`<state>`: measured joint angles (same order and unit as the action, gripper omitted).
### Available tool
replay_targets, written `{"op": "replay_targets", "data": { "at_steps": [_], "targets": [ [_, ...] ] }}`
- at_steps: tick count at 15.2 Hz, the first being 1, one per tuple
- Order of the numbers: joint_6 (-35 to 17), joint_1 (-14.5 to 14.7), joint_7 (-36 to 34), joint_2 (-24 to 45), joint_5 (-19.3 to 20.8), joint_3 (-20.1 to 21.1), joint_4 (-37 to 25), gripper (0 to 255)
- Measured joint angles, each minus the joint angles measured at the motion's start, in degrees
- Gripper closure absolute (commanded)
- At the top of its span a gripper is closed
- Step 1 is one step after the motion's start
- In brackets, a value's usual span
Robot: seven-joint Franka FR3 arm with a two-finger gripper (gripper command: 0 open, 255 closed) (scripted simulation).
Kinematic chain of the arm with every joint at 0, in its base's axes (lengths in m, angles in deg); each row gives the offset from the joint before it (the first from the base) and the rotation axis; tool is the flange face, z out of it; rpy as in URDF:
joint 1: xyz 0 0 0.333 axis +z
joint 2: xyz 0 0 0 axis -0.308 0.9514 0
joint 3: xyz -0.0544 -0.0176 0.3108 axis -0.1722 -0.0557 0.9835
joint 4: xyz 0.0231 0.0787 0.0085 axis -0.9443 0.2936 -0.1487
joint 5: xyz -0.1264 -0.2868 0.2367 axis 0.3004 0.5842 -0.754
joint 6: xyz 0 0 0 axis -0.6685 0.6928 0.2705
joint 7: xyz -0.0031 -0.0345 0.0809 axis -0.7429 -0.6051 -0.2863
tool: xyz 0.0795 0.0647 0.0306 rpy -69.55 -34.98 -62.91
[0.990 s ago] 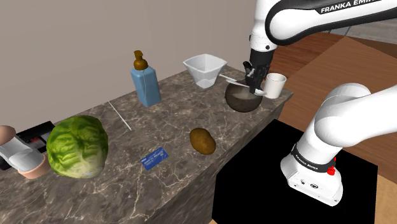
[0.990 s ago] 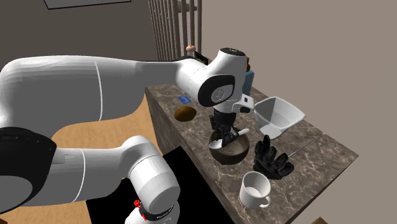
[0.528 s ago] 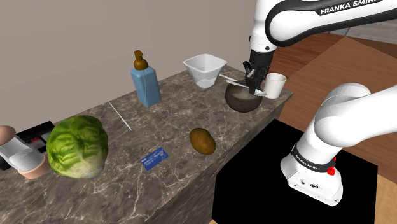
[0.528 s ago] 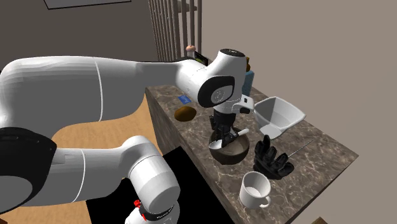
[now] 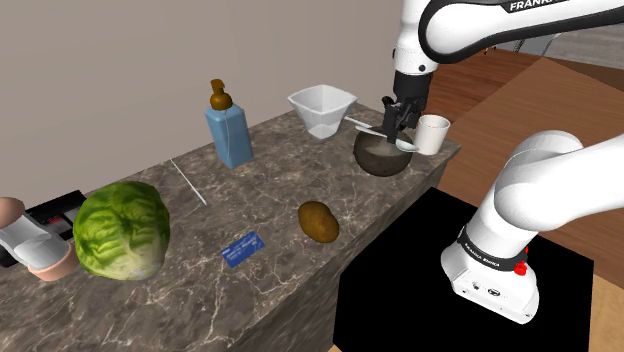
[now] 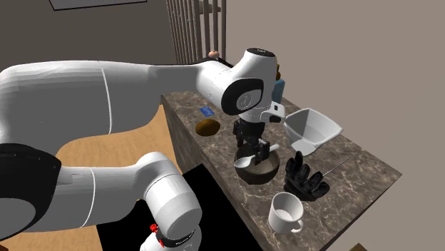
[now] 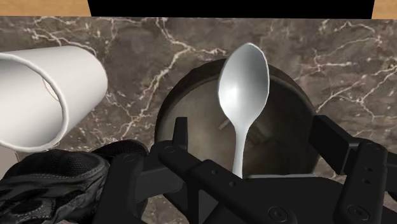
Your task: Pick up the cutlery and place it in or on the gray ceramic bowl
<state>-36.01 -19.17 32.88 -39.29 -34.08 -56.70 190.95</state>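
A light grey spoon (image 7: 243,83) lies across the dark grey-brown bowl (image 7: 170,111), its scoop over the rim and its handle running back between my fingers. My black gripper (image 7: 250,126) is open, with both fingers standing clear of the handle. In the shoulder view the gripper (image 5: 395,118) hangs just above the bowl (image 5: 380,160) and the spoon (image 5: 372,130), near the counter's far right end. The second exterior view shows the gripper (image 6: 249,139) over the spoon (image 6: 255,157) resting on the bowl (image 6: 260,171).
A white mug (image 5: 433,133) stands right beside the bowl, a black glove (image 6: 307,178) lies near it, and a white angular container (image 5: 322,108) sits behind. Further along the marble counter are a blue soap bottle (image 5: 230,130), a potato (image 5: 319,221), a blue card (image 5: 243,249) and a lettuce (image 5: 122,229).
The fingers have gone from shut on the spoon to open and the hand has risen a little. The spoon stays lying on the bowl.
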Motion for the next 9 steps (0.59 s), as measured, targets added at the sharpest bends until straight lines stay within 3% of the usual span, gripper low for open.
{"op": "replay_targets", "data": {
  "at_steps": [3,9],
  "targets": [
    [4.25,0.03,0.16,-0.26,-0.13,0.09,-3.99,0],
    [5.03,0.08,0.14,0.07,-0.20,0.16,-5.05,0]
  ]
}}
